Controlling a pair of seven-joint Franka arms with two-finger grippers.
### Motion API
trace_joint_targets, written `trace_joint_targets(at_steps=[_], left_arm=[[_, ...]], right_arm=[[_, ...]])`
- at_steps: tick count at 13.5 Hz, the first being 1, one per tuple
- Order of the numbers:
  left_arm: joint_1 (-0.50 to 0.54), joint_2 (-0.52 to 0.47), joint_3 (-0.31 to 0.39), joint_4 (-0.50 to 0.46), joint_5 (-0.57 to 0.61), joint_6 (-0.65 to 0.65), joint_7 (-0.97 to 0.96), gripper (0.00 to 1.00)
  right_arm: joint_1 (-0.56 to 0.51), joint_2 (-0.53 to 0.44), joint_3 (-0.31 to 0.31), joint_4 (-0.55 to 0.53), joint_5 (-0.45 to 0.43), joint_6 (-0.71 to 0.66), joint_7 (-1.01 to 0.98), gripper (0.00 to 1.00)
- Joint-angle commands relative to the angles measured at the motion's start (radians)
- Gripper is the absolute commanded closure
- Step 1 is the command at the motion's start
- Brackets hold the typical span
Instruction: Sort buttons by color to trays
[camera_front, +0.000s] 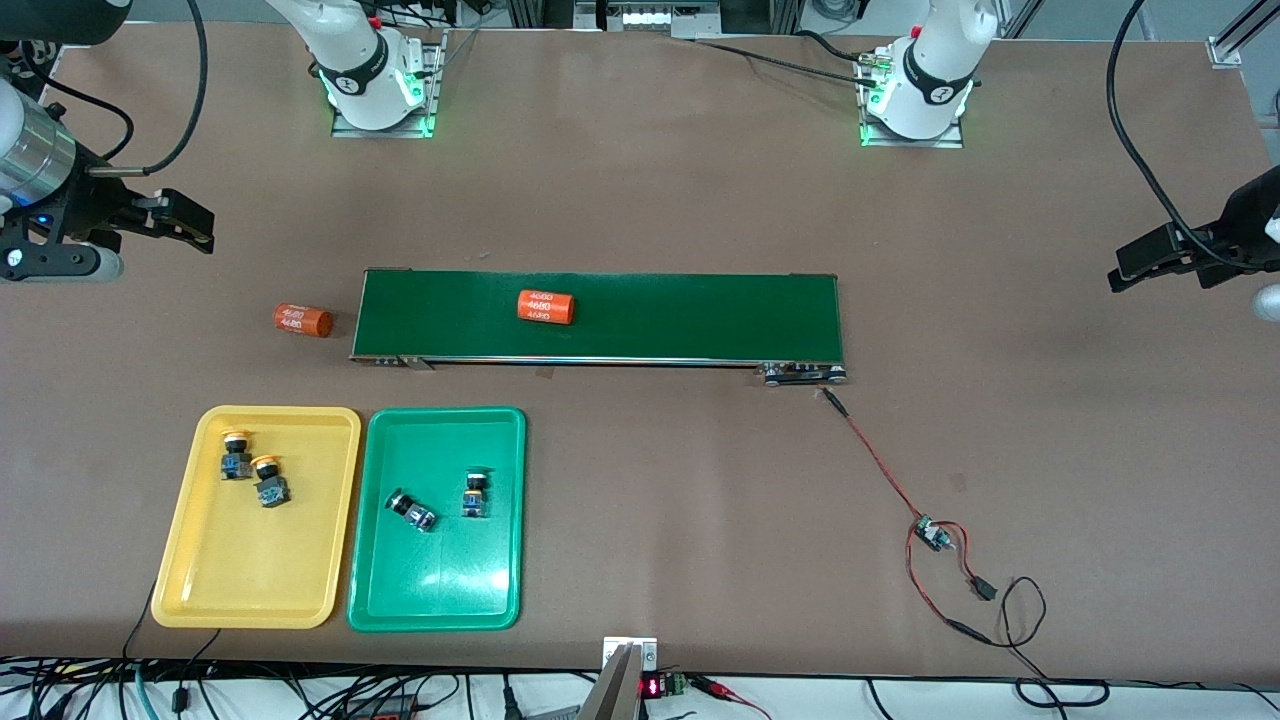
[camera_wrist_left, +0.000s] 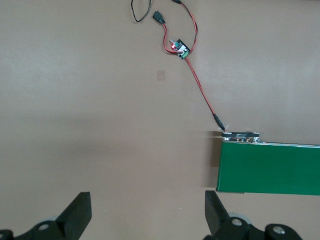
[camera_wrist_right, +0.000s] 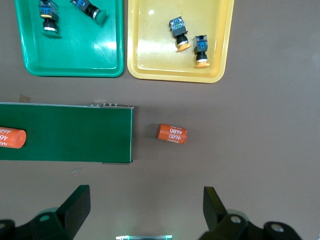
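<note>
All four buttons already lay in trays of matching colour, so the sort looked finished, and the step in hand was, by my judgement, only to hold clear and leave the trays alone. Both arms waited at the ends of the bench. The left pincer (camera_front: 1125, 268) hung open and empty over bare bench off the belt's (camera_front: 600, 317) end, and the right pincer (camera_front: 190, 225) hung open and empty over bare bench at the other end, near the loose orange cylinder (camera_front: 302, 320). Doing this well meant keeping high and wide of the raised rims, since a nudge could slide a light plastic tray.

The two yellow-capped buttons (camera_front: 252, 468) lay close together in the yellow tray (camera_front: 190, 590), toward its end farther from the front camera. The two green-capped buttons (camera_front: 440, 500) lay a little apart in the green tray (camera_front: 500, 610), just beside it. Both trays were smooth, glossy plastic with rounded corners (the green one showed a sheen). The buttons had dark blocky bodies under mushroom caps and lay tipped on their sides, so they would likely roll little.

A second cylinder (camera_front: 546, 306) rested on the matte dark green belt. A small circuit board (camera_front: 932, 535) on red wire lay on the dull brown bench (camera_front: 700, 180).
</note>
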Motion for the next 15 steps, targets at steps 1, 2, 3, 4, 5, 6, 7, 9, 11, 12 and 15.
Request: trace_joint_targets(at_steps=[1,2,3,4,5,6,7,9,11,12,15], left_arm=[[0.001,-0.016,0.004,-0.002,0.000,-0.015,0.021,0.00],[0.001,-0.016,0.004,-0.002,0.000,-0.013,0.021,0.00],[0.001,-0.014,0.004,-0.002,0.000,-0.013,0.021,0.00],[0.001,-0.014,0.005,-0.002,0.000,-0.013,0.021,0.00],[0.001,-0.014,0.005,-0.002,0.002,-0.013,0.021,0.00],[0.001,-0.014,0.005,-0.002,0.002,-0.013,0.021,0.00],[0.001,-0.014,0.005,0.000,0.002,-0.012,0.021,0.00],[0.001,-0.014,0.005,0.001,0.002,-0.012,0.021,0.00],[0.001,-0.014,0.004,0.001,0.002,-0.012,0.021,0.00],[0.001,-0.014,0.004,0.001,0.002,-0.012,0.021,0.00],[0.001,-0.014,0.005,0.000,0.003,-0.012,0.021,0.00]], right_arm=[[0.008,-0.023,-0.017,-0.011,0.019,-0.024,0.002,0.00],[0.010,-0.037,-0.027,-0.014,0.026,-0.024,-0.001,0.00],[0.013,-0.050,-0.035,-0.023,0.035,-0.030,-0.002,0.00],[0.013,-0.064,-0.038,-0.033,0.045,-0.038,-0.004,0.00],[0.025,-0.073,-0.043,-0.036,0.045,-0.041,-0.004,0.00],[0.036,-0.075,-0.053,-0.039,0.045,-0.041,-0.005,0.00],[0.053,-0.074,-0.072,-0.040,0.045,-0.046,-0.007,0.00],[0.051,-0.051,-0.084,-0.047,0.046,-0.034,-0.041,0.00],[0.059,-0.049,-0.107,-0.047,0.046,-0.032,-0.042,0.00],[0.071,-0.047,-0.112,-0.047,0.046,-0.035,-0.042,0.00],[0.082,-0.040,-0.116,-0.047,0.048,-0.043,-0.030,0.00]])
